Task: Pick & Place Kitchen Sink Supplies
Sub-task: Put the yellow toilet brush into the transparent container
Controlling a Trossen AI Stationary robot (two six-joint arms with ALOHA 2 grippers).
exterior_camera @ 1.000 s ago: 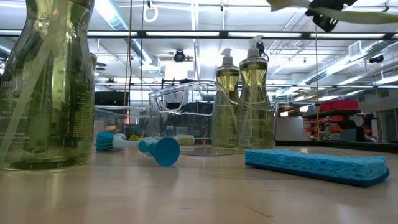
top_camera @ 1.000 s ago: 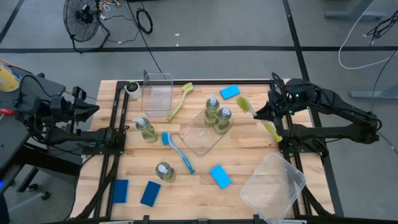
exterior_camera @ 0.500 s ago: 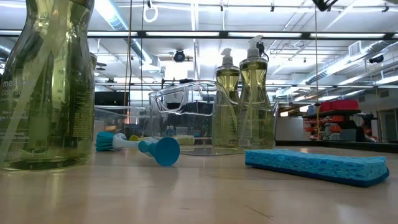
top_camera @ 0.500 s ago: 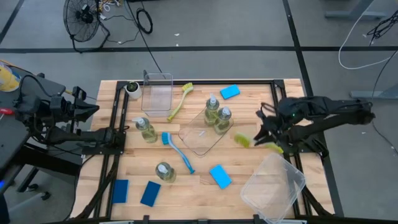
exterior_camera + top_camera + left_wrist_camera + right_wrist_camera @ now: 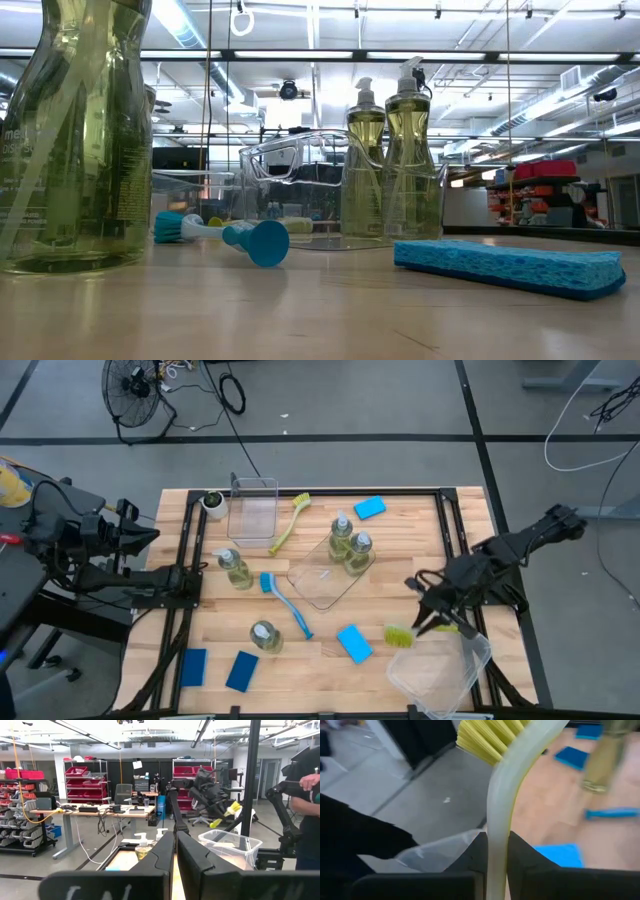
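My right gripper point(image 5: 433, 625) is shut on a yellow-green dish brush point(image 5: 400, 636), held in the air over the far rim of a clear bin point(image 5: 440, 665) at the table's near right. My left gripper point(image 5: 150, 536) waits shut beyond the table's left edge, touching nothing. Two bottles point(image 5: 350, 543) of yellow-green liquid stand on a clear flat tray point(image 5: 318, 582); two more point(image 5: 237, 568) point(image 5: 264, 635) stand on the table. A blue brush point(image 5: 286, 601) and another yellow-green brush point(image 5: 288, 520) lie flat. Blue sponges point(image 5: 353, 643) point(image 5: 369, 507) point(image 5: 241, 671) lie on the table. My right gripper pinches the brush's pale handle point(image 5: 497, 851) between its two fingers. The handle runs crosswise between the fingers, with the yellow bristle head point(image 5: 485, 737) at one end. The fingers come from the table's right, slanting down. The brush is lifted clear, head toward the left.
A second clear bin point(image 5: 252, 508) stands at the far edge beside a small white cup point(image 5: 213, 502). A fourth sponge point(image 5: 193, 666) lies at the near left corner. A person point(image 5: 310, 785) stands beyond the table's right side.
My right gripper has swung from the table's far right toward the near edge, still holding the yellow-green brush, tipping and rolling on the way. The brush has tilted with it; its head still points left, now over the clear bin's rim.
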